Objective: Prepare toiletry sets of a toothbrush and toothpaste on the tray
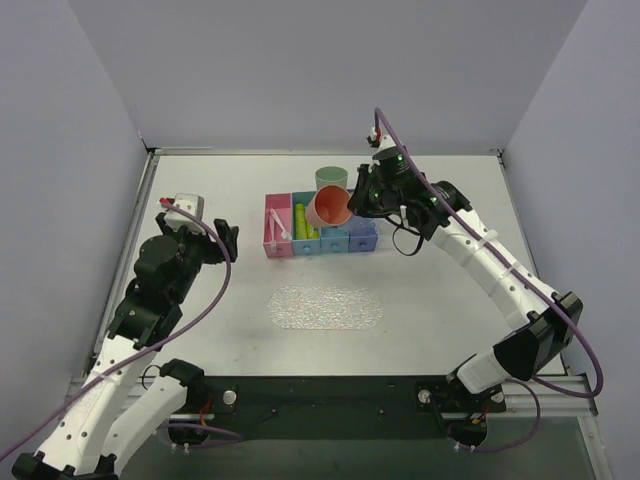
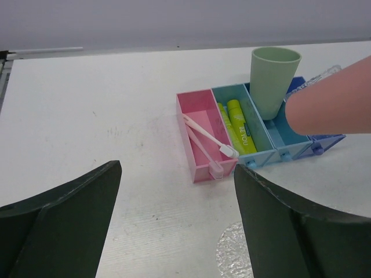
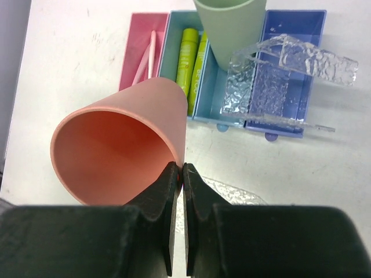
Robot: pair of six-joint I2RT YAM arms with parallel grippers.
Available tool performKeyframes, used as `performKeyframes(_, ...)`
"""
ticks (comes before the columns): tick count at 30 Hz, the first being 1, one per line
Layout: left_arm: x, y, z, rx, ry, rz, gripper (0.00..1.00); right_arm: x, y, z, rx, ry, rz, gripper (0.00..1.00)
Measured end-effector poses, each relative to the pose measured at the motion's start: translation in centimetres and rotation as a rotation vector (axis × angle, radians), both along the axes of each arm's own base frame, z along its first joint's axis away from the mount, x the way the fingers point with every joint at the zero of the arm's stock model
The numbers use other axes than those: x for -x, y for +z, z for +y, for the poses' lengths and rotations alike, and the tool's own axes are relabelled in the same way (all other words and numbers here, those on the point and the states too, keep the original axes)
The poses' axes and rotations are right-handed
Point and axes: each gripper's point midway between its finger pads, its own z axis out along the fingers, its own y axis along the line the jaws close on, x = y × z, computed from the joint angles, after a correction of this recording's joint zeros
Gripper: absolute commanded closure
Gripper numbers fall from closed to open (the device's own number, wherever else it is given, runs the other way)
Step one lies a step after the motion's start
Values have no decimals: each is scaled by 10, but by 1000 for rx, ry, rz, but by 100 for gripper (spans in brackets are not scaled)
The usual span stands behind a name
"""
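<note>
Two pink toothbrushes (image 2: 206, 139) lie in the pink bin (image 1: 277, 232), also seen from the right wrist (image 3: 152, 55). Two yellow-green toothpaste tubes (image 2: 240, 124) lie in the light blue bin beside it (image 3: 188, 58). The clear bumpy tray (image 1: 327, 307) lies flat in front of the bins, with nothing on it. My right gripper (image 3: 181, 174) is shut on the rim of a salmon-pink cup (image 3: 116, 150), holding it tilted above the bins (image 1: 330, 207). My left gripper (image 2: 178, 174) is open and empty, left of the bins (image 1: 228, 240).
A green cup (image 1: 331, 179) stands upright at the back of the bin row (image 2: 273, 81). Clear textured plastic pieces (image 3: 290, 63) lie in and over the dark blue bins. Grey walls close in the table on three sides.
</note>
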Motion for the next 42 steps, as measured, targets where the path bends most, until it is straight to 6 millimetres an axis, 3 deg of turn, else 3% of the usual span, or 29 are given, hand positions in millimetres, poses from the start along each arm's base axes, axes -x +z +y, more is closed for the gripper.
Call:
performKeyframes(7,8,17,8,5,14,-91,9,35,-1,-7,35,115,66,100)
performKeyframes(11,4,12,4,6,5,-75,5,55,-13,-3,67,182,131,100)
performKeyframes(15,-4,0,-2,38,-16,-18,5,79,-18,15,93,275,187,100)
performKeyframes(18,-10,-11,-1,45,-9,22,5,92,-21,40,98,352,221,100)
performKeyframes(21,-10,-11,4,35,7,21,5,103,-37,64,120,414,272,100)
performKeyframes(28,-12,-15,33,-10,155,30,5,112,-77,100,178,461,384,100)
performKeyframes(33,-12,-19,48,-29,230,43,5,113,-83,115,199,461,402,100)
performKeyframes(42,-11,-21,52,-38,252,51,5,112,-102,118,273,427,421,100)
